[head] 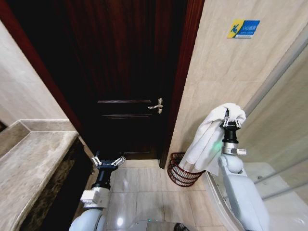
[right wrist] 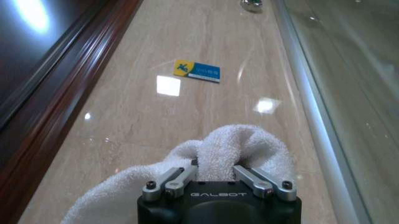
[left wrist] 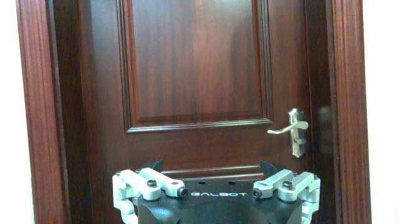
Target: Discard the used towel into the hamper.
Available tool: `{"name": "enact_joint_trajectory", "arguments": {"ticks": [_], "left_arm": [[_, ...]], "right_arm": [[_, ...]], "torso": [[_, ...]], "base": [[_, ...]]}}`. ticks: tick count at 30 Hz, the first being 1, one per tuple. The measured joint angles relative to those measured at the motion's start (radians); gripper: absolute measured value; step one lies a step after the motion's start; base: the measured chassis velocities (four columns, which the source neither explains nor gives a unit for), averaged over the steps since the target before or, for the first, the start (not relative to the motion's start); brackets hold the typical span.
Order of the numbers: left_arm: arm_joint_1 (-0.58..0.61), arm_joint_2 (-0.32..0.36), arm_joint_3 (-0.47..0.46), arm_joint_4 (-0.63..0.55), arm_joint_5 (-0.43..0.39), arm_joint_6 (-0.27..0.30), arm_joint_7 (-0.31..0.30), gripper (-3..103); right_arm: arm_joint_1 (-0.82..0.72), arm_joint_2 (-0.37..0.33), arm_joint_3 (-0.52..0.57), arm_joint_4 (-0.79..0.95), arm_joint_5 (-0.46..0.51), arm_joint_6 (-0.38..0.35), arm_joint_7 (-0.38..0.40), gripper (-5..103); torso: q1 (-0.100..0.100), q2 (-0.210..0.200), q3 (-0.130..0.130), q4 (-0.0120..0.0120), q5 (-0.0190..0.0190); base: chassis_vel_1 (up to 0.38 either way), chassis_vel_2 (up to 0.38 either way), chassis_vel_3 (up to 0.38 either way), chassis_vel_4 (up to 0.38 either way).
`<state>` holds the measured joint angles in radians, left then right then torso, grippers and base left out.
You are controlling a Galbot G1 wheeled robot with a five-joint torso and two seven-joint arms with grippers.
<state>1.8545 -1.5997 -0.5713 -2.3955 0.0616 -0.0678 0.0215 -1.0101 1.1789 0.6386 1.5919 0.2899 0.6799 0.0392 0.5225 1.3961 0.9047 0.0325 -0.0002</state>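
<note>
Right end effector point(head: 230, 119) with towel point(head: 207, 139) above hamper point(head: 182, 172) rim.

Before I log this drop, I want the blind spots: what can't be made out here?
- Hamper, head view: its right part is covered by the hanging towel.
- Right gripper, right wrist view: its fingertips are buried in the towel's folds.
- Blue sign, head view: its writing is too small to read.

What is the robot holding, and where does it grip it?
The right gripper pinches a white towel at its bunched top; the rest hangs down above the hamper. The left gripper is open, empty.
</note>
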Motion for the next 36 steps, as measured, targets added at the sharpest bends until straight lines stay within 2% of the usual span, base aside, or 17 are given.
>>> {"name": "enact_joint_trajectory", "arguments": {"ticks": [11, 22, 28, 36], "left_arm": [[0.000, 0.000, 0.000, 0.000, 0.000, 0.000, 0.000, 100], [0.000, 0.000, 0.000, 0.000, 0.000, 0.000, 0.000, 100], [0.000, 0.000, 0.000, 0.000, 0.000, 0.000, 0.000, 100], [0.000, 0.000, 0.000, 0.000, 0.000, 0.000, 0.000, 100]], "right_arm": [[-0.048, 0.016, 0.013, -0.048, 0.016, 0.059, -0.048, 13], [-0.092, 0.028, 0.029, -0.064, 0.020, 0.075, -0.042, 13], [-0.109, 0.032, 0.031, -0.072, 0.001, 0.050, -0.028, 13], [-0.118, 0.044, 0.023, -0.106, 0.012, 0.043, -0.057, 13]], "torso": [[-0.001, 0.000, 0.000, 0.0000, 0.0001], [0.000, 0.000, 0.000, 0.0000, 0.0002], [0.000, 0.000, 0.000, 0.0000, 0.0001], [-0.001, 0.000, 0.000, 0.0001, 0.0002]], "base": [[-0.016, 0.036, 0.024, -0.024], [0.000, 0.000, 0.000, 0.000], [0.000, 0.000, 0.000, 0.000], [0.000, 0.000, 0.000, 0.000]]}}
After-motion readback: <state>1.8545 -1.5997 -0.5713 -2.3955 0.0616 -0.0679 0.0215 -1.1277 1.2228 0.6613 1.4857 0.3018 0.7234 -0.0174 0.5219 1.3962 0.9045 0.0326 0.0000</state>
